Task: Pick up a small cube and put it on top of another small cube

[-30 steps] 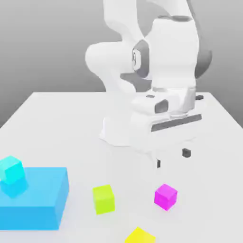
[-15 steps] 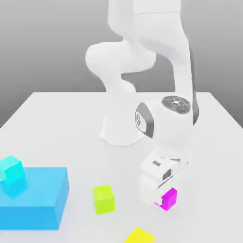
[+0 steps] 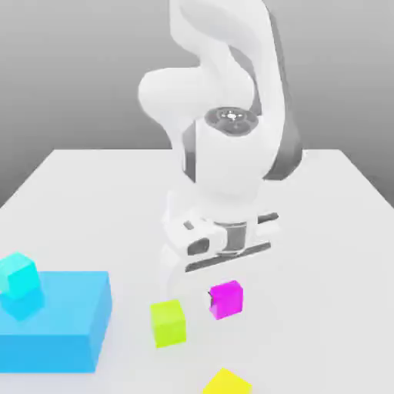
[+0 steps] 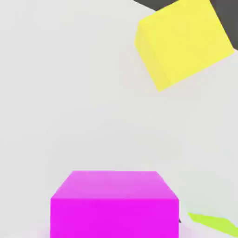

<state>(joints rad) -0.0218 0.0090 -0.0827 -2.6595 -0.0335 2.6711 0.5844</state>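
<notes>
The small magenta cube (image 3: 228, 299) sits between the fingers of my gripper (image 3: 223, 297), which is shut on it. It appears raised a little off the white table (image 3: 92, 200). In the hand view the magenta cube (image 4: 114, 204) lies close to the camera. A lime-green cube (image 3: 168, 322) rests on the table just to the exterior view's left of the held cube. A yellow cube (image 3: 227, 382) lies nearer the front edge and also appears in the hand view as a yellow cube (image 4: 183, 42).
A large blue block (image 3: 58, 319) stands at the exterior view's left front, with a small cyan cube (image 3: 18, 275) on its top. The arm's white base (image 3: 192, 215) rises behind the cubes at the table's middle.
The gripper came down over the magenta cube and shut on it. It then carried the cube toward the exterior view's left, close to the lime-green cube.
</notes>
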